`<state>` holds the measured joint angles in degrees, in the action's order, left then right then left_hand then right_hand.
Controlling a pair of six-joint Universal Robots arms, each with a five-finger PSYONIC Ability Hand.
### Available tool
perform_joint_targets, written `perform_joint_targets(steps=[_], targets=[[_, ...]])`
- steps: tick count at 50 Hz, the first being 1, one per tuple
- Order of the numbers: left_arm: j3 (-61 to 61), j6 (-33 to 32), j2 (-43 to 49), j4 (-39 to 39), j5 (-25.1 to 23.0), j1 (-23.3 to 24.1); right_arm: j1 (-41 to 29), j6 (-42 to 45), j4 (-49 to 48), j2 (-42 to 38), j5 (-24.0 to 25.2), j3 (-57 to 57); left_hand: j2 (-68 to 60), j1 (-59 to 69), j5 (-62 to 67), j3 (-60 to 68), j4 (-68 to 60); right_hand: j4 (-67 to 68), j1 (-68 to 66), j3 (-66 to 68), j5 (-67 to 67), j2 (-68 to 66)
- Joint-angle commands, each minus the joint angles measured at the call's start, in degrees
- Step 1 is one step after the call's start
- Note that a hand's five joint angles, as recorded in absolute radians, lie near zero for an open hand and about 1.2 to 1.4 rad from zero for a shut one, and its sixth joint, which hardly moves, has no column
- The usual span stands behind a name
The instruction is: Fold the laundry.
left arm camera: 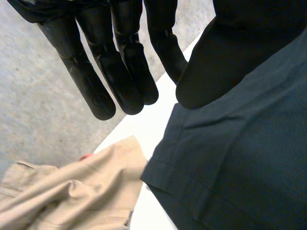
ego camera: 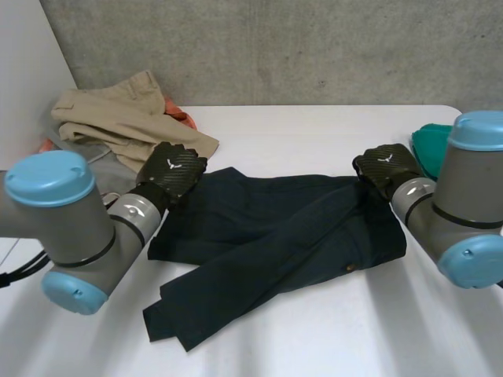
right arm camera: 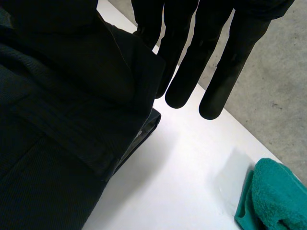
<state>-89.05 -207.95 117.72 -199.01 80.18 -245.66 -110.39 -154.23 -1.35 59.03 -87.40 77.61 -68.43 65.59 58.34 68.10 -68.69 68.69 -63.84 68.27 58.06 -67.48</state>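
- Navy trousers (ego camera: 267, 243) lie rumpled across the middle of the white desk (ego camera: 314, 129), as we see from above.
- Left hand (ego camera: 171, 169) is at their far left corner, fingers (left arm camera: 96, 81) straight, side by side, pinching nothing.
- Right hand (ego camera: 387, 166) is at the far right corner, fingers (right arm camera: 225, 72) straight, slightly spread.
- Beige garment (ego camera: 118, 118) and teal cloth (ego camera: 428, 145) lie at the desk's far corners.
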Motion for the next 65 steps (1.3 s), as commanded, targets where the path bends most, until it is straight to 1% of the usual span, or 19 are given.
perform_joint_targets(steps=[1,7,11,14,18,22,27,33,36,37,38,41,45,51,56,58,60,62,65], targets=[[-6.46,5.87,-8.08,7.22,0.06,1.32,-0.53,0.07,-0.06,-0.94,-1.89,-0.35,28.09,-25.24,-28.0,-27.76,28.35,11.31,-16.16,11.73,11.94,-12.52],[-18.68,9.31,-22.68,7.66,-0.2,3.69,-0.52,0.33,-0.49,-1.11,-2.16,-1.32,28.95,-26.11,-28.86,-28.63,29.22,11.31,-16.16,11.73,11.94,-12.52],[-25.09,9.32,-27.97,9.15,0.15,6.76,-0.53,0.42,-0.41,-1.55,-2.6,-1.67,28.45,-25.6,-28.35,-28.12,28.71,11.31,-16.16,11.73,11.94,-12.52],[-28.36,9.23,-29.13,10.65,0.5,8.96,-0.53,0.33,-0.41,-1.64,-2.86,-1.58,28.61,-25.76,-28.52,-28.28,28.87,11.31,-16.16,11.73,11.94,-12.52],[-31.53,9.14,-28.17,11.71,1.64,11.52,-0.53,0.24,-0.41,-1.55,-2.86,-1.41,29.45,-26.61,-29.36,-29.12,29.71,11.31,-16.16,11.73,11.94,-12.52],[-31.98,9.14,-23.43,11.45,5.41,12.31,-0.53,0.24,-0.41,-1.55,-2.86,-1.15,29.79,-26.94,-29.7,-29.46,30.05,11.31,-16.16,11.73,11.94,-12.52],[-29.88,8.7,-18.15,10.92,11.03,12.75,-0.53,0.24,-0.32,-1.46,-2.77,-0.27,34.99,-32.14,-34.89,-34.66,35.25,11.31,-16.16,11.73,11.94,-12.52],[-27.5,8.61,-14.72,8.73,11.84,12.4,-0.53,0.16,-0.41,-1.29,-2.77,0.61,36.02,-33.17,-35.93,-35.69,36.28,11.31,-16.16,11.73,11.94,-12.52],[-26.88,8.53,-13.84,7.06,12.01,12.31,-0.44,0.16,-0.41,-1.2,-2.77,1.05,30.33,-27.48,-30.23,-30.0,30.59,11.31,-16.16,11.73,11.94,-12.52],[-26.79,8.53,-13.75,5.92,12.1,12.31,-0.44,0.16,-0.41,-1.11,-2.77,1.05,20.97,-18.12,-20.88,-20.64,21.23,11.31,-16.16,11.73,11.94,-12.52],[-26.79,8.53,-13.75,5.3,12.1,12.31,-0.44,0.16,-0.41,-1.11,-2.77,1.14,15.88,-13.03,-15.79,-15.55,16.14,11.31,-16.16,11.73,11.94,-12.52],[-27.05,8.53,-13.92,1.97,12.1,12.22,-0.17,0.16,-0.41,-0.85,-2.77,1.75,6.77,-3.93,-6.68,-6.44,7.03,11.31,-16.16,11.73,11.94,-12.52],[-27.14,8.44,-13.84,-1.47,12.1,12.13,0.09,0.24,-0.41,-0.67,-2.77,2.55,5.23,-2.38,-5.14,-4.9,5.49,11.31,-16.16,11.73,11.94,-12.52],[-26.97,8.44,-13.14,-2.44,12.1,11.87,0.18,0.33,-0.41,-0.59,-2.77,3.86,-0.82,3.67,0.92,1.15,-0.56,11.31,-16.16,11.73,11.94,-12.52],[-26.7,7.48,-12.52,-2.44,11.93,11.61,0.18,0.68,-0.49,-0.24,-2.6,4.65,9.91,-7.06,-9.82,-9.58,10.17,11.31,-16.16,11.73,11.94,-12.52],[-26.62,6.42,-12.43,-2.61,11.84,11.52,0.09,0.68,-0.49,0.12,-2.51,4.74,9.61,-6.76,-9.51,-9.28,9.87,11.31,-16.16,11.73,11.94,-12.52],[-26.18,4.05,-12.08,-2.97,11.93,11.43,0.09,0.68,-0.49,0.38,-2.33,4.74,2.24,0.61,-2.14,-1.91,2.5,11.31,-16.16,11.73,11.94,-12.52],[-25.83,2.91,-11.73,-3.32,11.93,11.17,-0.17,0.77,-0.49,0.38,-2.16,4.74,-11.49,14.34,11.58,11.82,-11.23,11.31,-16.16,11.73,11.94,-12.52],[-24.42,1.15,-11.38,-4.11,11.84,9.07,-0.52,0.86,-0.41,0.38,-1.89,4.39,-11.57,14.41,11.66,11.9,-11.31,11.31,-16.16,11.73,11.94,-12.52]])
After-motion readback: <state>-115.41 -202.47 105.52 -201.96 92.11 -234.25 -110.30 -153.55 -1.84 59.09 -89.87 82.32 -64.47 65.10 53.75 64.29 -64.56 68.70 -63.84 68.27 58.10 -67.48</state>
